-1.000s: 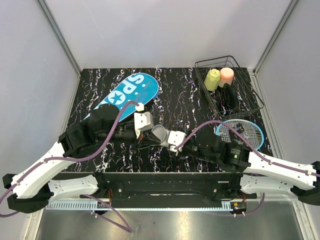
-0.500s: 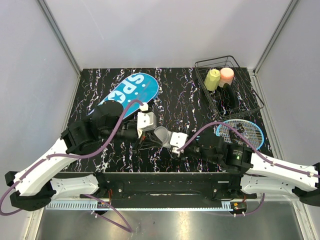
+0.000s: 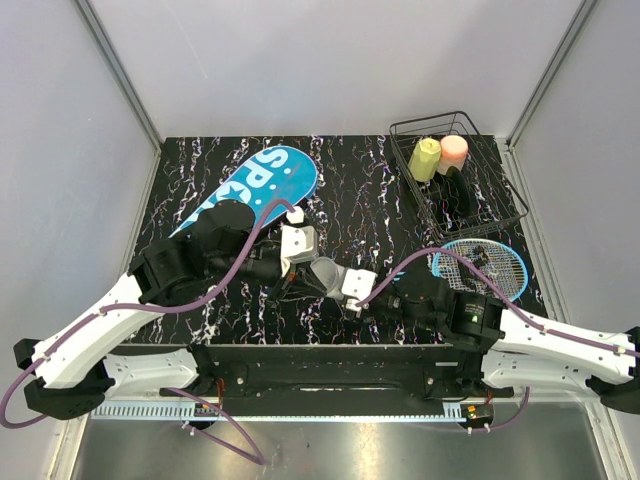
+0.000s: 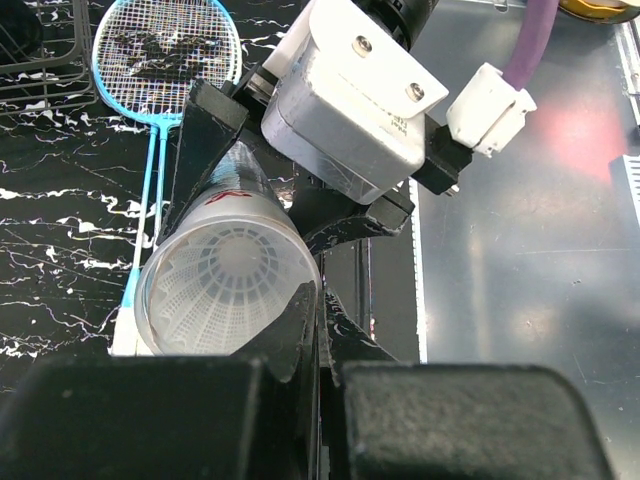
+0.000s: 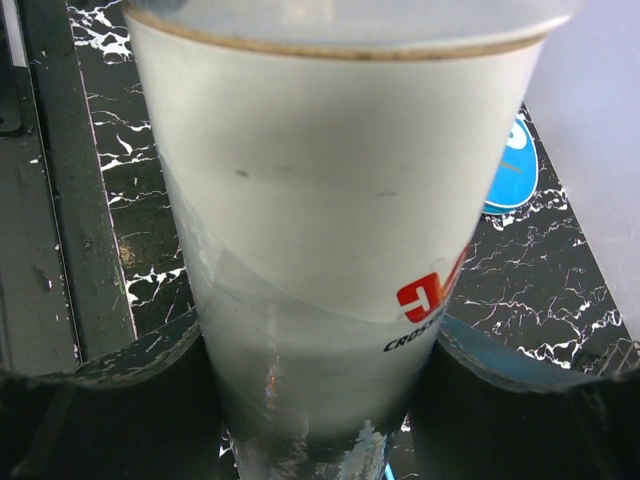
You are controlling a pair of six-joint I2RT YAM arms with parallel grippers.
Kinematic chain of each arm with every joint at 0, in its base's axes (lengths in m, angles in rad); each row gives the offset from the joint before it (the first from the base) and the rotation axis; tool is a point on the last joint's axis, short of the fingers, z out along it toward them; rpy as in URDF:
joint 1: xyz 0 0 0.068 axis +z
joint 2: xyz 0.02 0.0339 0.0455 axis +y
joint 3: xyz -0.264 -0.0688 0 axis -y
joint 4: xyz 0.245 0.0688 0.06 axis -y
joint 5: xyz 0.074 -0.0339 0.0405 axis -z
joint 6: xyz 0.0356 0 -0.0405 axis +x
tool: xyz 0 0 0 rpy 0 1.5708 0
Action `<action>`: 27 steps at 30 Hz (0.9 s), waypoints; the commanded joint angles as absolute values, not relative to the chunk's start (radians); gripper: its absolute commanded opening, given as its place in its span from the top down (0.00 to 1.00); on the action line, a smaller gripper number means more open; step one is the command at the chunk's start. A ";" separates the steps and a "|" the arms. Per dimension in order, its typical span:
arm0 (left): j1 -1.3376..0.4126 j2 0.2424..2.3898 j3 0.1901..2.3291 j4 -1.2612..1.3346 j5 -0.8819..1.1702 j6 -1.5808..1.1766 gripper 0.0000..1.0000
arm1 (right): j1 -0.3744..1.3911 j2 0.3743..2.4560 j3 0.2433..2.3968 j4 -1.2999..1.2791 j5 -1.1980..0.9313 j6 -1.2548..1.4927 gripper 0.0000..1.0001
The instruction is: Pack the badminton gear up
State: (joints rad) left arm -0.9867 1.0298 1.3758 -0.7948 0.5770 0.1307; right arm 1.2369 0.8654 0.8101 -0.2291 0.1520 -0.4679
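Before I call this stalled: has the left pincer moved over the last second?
Yes. Seen from above, the left pincer has slid slightly right, away from the SPORT cover, toward the wire basket.

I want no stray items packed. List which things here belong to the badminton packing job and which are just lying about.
Belongs to the job:
- blue cover
- racket
- white tube
- shuttlecock inside the tube

Just lying about:
- wire basket
- yellow bottle, in the basket
- pink bottle, in the basket
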 commanded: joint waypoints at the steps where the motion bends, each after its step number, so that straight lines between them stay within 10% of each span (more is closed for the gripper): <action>1: -0.992 1.031 1.416 -0.861 0.678 0.127 1.00 | 1.232 0.828 0.813 -0.091 0.213 -0.469 0.64; 27: -0.991 1.071 1.471 -0.844 0.710 0.100 1.00 | 1.232 0.805 0.801 -0.124 0.058 -0.532 0.66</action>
State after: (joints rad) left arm -0.9901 1.0603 1.4174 -0.8886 0.6865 0.1066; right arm 1.2354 0.8352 0.7818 -0.2035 0.1398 -0.4984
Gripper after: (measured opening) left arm 0.019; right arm 0.649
